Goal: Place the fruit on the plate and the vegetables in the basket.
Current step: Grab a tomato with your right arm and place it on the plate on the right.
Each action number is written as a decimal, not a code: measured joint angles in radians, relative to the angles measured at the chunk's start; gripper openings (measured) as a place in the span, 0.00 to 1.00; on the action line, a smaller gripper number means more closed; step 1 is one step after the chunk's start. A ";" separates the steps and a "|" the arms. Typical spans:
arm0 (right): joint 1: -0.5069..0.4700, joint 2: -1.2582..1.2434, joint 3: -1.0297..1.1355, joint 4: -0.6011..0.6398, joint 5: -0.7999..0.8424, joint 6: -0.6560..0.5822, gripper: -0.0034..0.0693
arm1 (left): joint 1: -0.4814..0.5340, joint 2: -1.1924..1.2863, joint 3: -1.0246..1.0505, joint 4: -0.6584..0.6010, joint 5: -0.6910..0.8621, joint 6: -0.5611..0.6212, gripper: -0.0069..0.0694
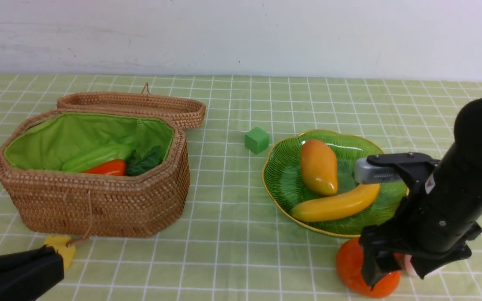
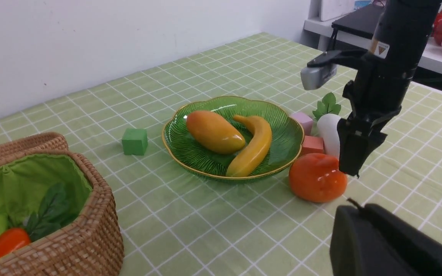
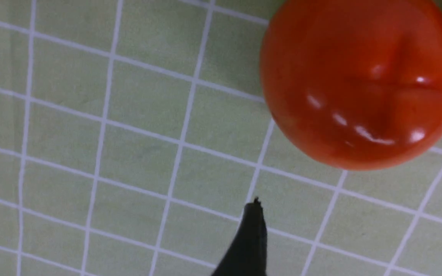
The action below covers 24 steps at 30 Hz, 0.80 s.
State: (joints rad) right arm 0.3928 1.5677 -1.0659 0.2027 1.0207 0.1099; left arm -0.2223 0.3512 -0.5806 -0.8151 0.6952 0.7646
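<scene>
A mango (image 1: 318, 167) and a banana (image 1: 335, 205) lie on the green plate (image 1: 280, 175). The orange-red persimmon (image 1: 349, 263) sits on the cloth just in front of the plate. My right gripper (image 1: 396, 271) hangs over it, pointing down. In the right wrist view that gripper (image 3: 357, 237) is open, with only cloth between its fingers and the persimmon (image 3: 359, 84) just past the tips. The wicker basket (image 1: 98, 200) holds a carrot (image 1: 107, 167) and a light-green pod (image 1: 94, 156). A white radish (image 2: 328, 130) lies behind the right arm. My left gripper (image 1: 57, 259) is shut and empty.
The basket's lid (image 1: 132, 106) lies open behind it. A green cube (image 1: 257, 140) sits left of the plate. Pink (image 2: 303, 120) and orange (image 2: 312, 145) cubes lie between plate and radish. A yellow piece (image 1: 59, 246) rests at the basket's front corner, near my left gripper.
</scene>
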 joint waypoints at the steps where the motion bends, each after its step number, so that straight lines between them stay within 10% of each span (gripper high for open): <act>1: 0.013 0.010 0.000 -0.005 -0.005 0.000 0.97 | 0.000 0.000 0.000 0.000 -0.001 0.000 0.07; 24: 0.245 0.101 -0.084 -0.338 -0.018 0.155 0.94 | 0.000 0.000 0.001 0.000 0.001 0.000 0.08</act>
State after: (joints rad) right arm 0.6376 1.6685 -1.1501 -0.1351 1.0031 0.2648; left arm -0.2223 0.3512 -0.5798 -0.8151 0.6960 0.7646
